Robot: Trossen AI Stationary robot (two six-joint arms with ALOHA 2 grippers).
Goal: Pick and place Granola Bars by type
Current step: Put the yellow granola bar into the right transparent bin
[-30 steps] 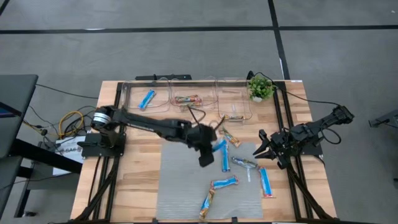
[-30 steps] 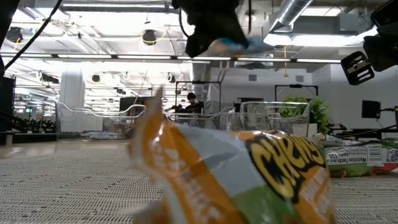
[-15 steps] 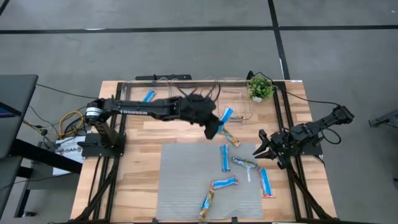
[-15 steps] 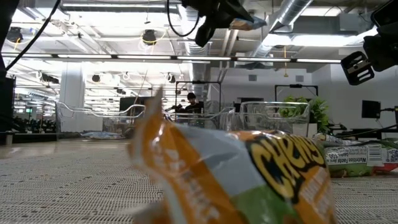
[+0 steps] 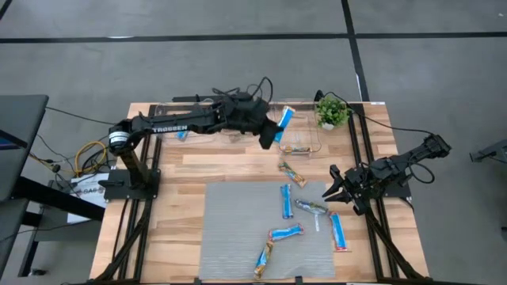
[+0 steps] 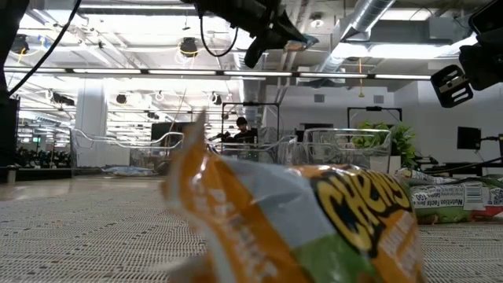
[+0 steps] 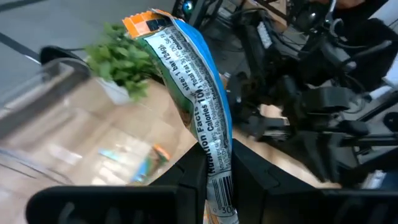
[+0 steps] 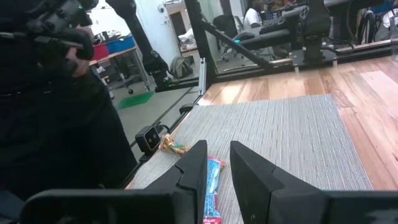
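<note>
The left pincer (image 5: 273,133) grips a blue bar (image 5: 284,123) above the clear bins (image 5: 301,142); the right pincer (image 5: 333,192) waits partly open and empty at the worktop's (image 5: 182,170) right edge.

The floor (image 5: 238,55) around the wooden table (image 5: 170,202) is smooth grey concrete crossed by dark seams. Beyond the table lies an open workroom with exposed ceiling ducts (image 6: 369,20) and strip lights (image 6: 157,73). A person (image 6: 242,126) sits at a far desk.
</note>
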